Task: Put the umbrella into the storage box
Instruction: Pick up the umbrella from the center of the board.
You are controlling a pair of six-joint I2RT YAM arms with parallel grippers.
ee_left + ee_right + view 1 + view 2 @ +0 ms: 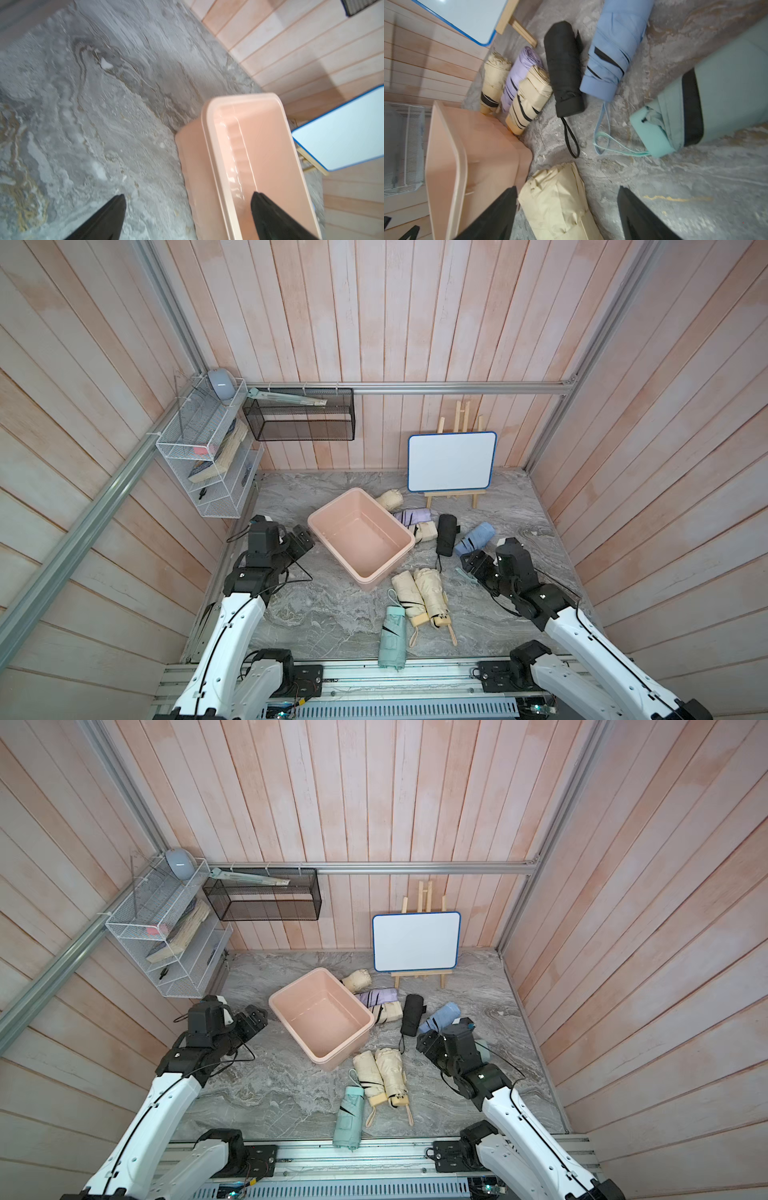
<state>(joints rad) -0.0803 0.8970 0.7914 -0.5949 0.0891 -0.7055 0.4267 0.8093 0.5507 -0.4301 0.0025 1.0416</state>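
Left tool (188, 195), right tool (567, 188), nine umbrellas (564, 68)

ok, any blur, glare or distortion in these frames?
Left wrist view: blurred all over, tabletop veining smeared, glare streaks inside the storage box. Right wrist view: black umbrella fairly sharp, mint umbrella and frame edges soft. Both top views: sharp, evenly lit, wall planks bowed by the wide lens.
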